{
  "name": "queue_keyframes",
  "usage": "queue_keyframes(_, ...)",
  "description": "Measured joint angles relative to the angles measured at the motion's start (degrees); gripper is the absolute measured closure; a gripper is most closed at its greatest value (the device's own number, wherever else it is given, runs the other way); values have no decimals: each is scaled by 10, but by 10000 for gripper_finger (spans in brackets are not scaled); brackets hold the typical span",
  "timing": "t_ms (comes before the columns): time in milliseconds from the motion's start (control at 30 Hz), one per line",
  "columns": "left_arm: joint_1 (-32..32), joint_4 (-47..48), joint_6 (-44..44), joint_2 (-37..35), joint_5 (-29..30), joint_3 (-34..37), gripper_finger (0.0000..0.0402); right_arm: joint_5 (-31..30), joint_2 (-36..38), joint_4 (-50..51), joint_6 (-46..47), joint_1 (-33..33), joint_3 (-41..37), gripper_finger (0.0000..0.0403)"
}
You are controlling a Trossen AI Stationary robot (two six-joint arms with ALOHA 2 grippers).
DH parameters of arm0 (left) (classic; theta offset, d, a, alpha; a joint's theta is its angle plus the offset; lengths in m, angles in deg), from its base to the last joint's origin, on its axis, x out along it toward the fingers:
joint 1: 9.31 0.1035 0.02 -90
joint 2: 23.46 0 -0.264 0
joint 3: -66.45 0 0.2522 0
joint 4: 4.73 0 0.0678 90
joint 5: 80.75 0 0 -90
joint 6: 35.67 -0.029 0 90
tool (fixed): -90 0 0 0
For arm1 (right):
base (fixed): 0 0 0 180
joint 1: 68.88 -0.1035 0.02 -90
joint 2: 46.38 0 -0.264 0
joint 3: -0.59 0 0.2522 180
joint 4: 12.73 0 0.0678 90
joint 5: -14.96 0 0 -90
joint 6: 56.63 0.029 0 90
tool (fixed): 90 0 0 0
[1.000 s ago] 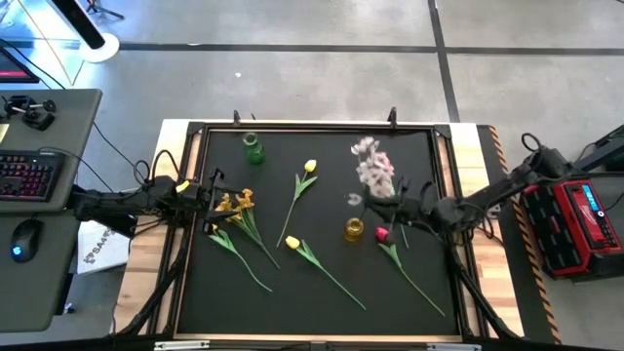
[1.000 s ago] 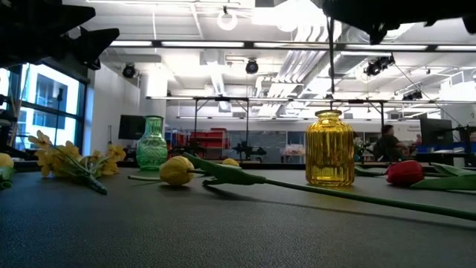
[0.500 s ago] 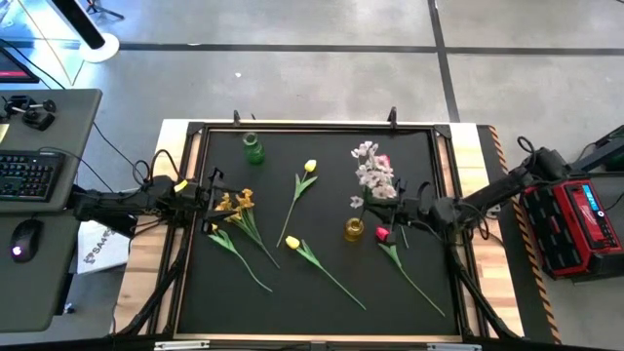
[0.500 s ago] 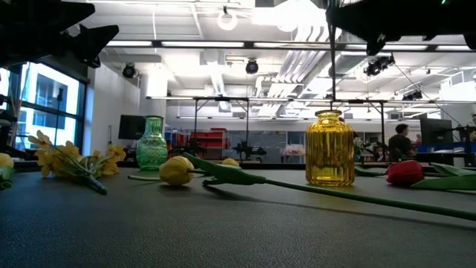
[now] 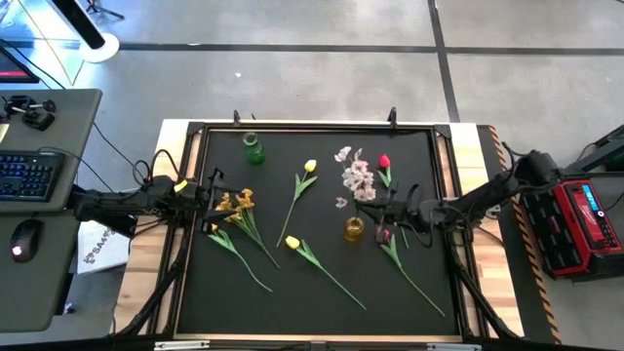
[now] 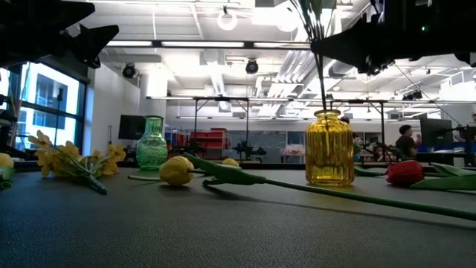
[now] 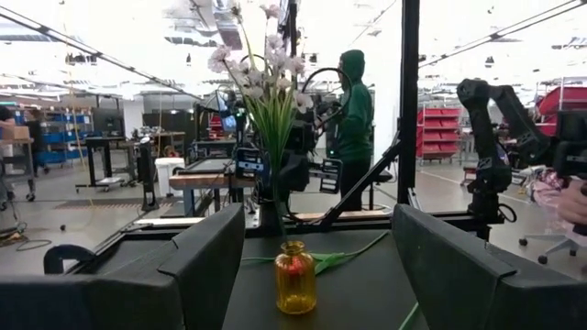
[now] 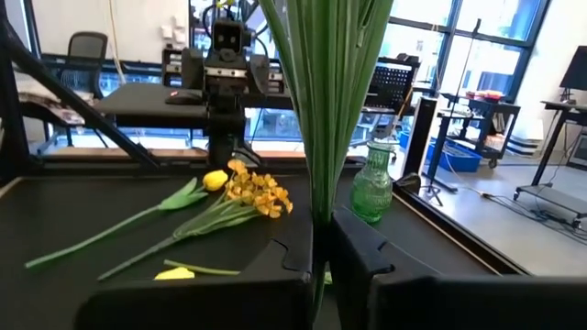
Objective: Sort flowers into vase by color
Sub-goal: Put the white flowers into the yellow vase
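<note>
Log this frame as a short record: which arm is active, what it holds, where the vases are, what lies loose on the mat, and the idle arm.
active arm: right gripper, shut on the held bunch
held bunch: pale blossom sprig, stems upright above the yellow vase
green vase: empty, at the mat's far edge
loose on mat: three yellow tulips, orange-yellow sprig, two red blooms
idle arm: left gripper, open, beside the orange-yellow sprig

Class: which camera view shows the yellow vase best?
The low view: the yellow vase stands side-on and whole, with stems entering its neck. The high view shows only its top beside the right tool. The left wrist view shows it close but a little smaller. The right wrist view does not show it.
</note>
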Motion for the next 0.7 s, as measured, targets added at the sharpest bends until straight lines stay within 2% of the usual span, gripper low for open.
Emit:
queue_keyframes(300, 0, 0, 0, 0, 0, 0, 136, 31, -24, 7, -1, 0, 0, 355)
queue_keyframes(700, 0, 0, 5, 0, 0, 0, 136, 50, -24, 8, -5, -1, 0, 233)
